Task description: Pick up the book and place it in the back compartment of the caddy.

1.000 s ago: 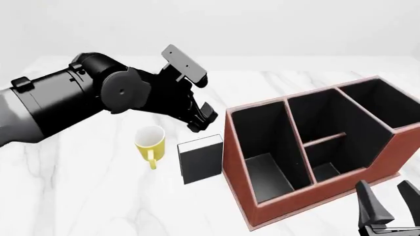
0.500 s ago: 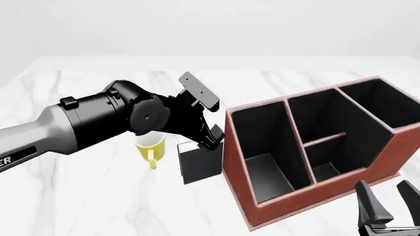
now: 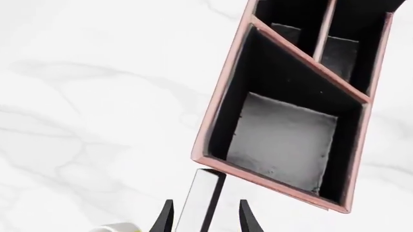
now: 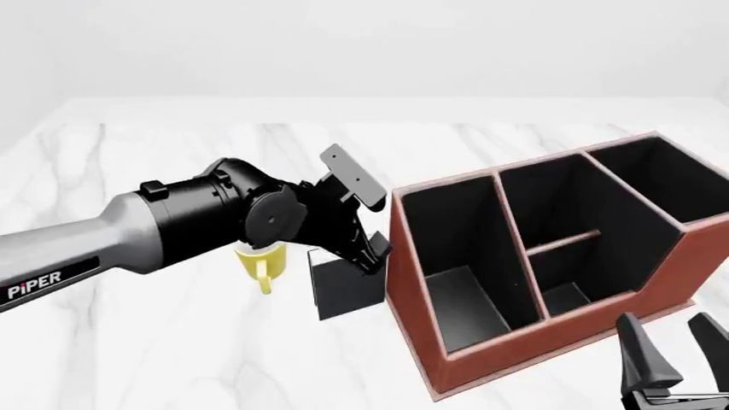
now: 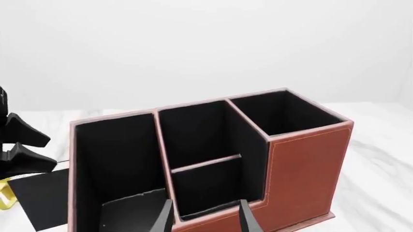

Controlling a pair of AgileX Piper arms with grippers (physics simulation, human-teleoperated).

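Front view, left fingers [image 4: 367, 253] spread astride book [image 4: 345, 289] top, right fingers [image 4: 675, 354] apart, cropped, mug [image 4: 261, 260] half hidden

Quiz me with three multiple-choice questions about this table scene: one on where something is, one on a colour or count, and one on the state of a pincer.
1. Where does the book stand?
A. Inside the caddy
B. On the table between the mug and the caddy
C. On top of the mug

2. What colour is the mug?
A. Yellow
B. Blue
C. Red

3. How is the left pincer set?
A. Shut tight on the mug
B. Open, one finger on each side of the book's top
C. Out of sight

Answers:
1. B: in the front view the book is upright on the marble, left of the caddy wall and right of the mug.
2. A: its body and handle are plainly yellow.
3. B: the left wrist view shows gaps between both fingers and the book's white page edge.
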